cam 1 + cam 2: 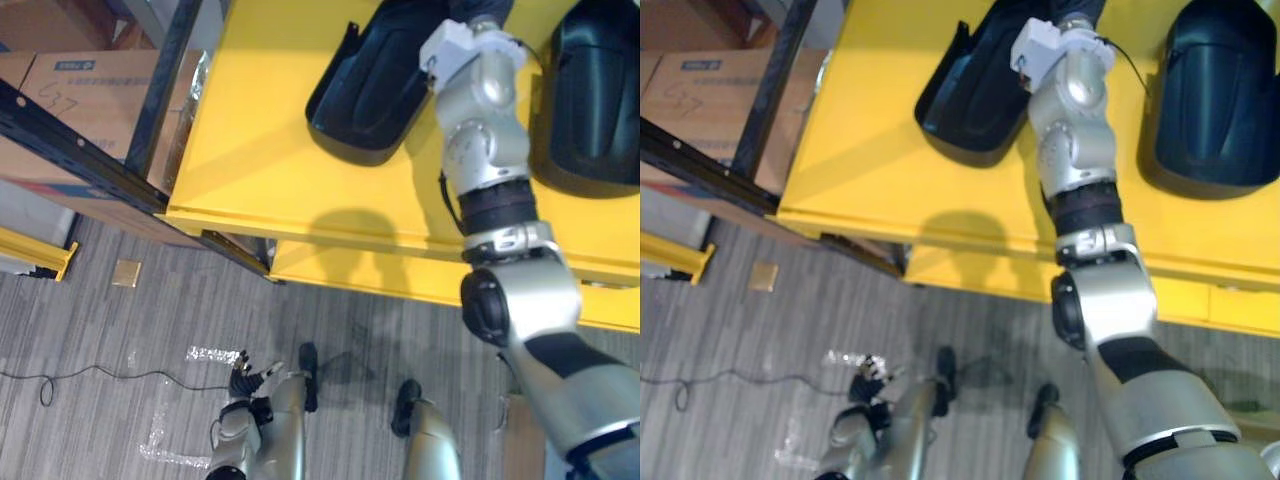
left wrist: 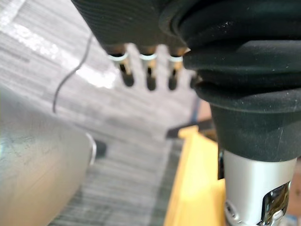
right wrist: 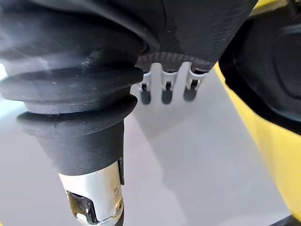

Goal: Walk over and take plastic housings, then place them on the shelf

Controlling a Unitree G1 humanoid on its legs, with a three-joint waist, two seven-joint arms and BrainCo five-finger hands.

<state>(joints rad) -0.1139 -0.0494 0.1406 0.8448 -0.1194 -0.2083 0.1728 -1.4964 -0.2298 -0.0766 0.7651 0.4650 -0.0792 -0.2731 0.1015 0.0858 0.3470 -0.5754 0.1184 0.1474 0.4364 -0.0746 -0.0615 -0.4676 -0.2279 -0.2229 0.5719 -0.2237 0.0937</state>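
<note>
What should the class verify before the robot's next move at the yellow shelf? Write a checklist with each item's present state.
1. Housings on the yellow shelf: ok, the left housing and the right housing both lie on it.
2. Housings back from the shelf's front edge: ok.
3. Right hand empty: ok, fingers straight, holding nothing.
4. Left hand free: ok, it hangs low above the floor, fingers relaxed.
5. Right hand touching a housing: cannot tell.
</note>
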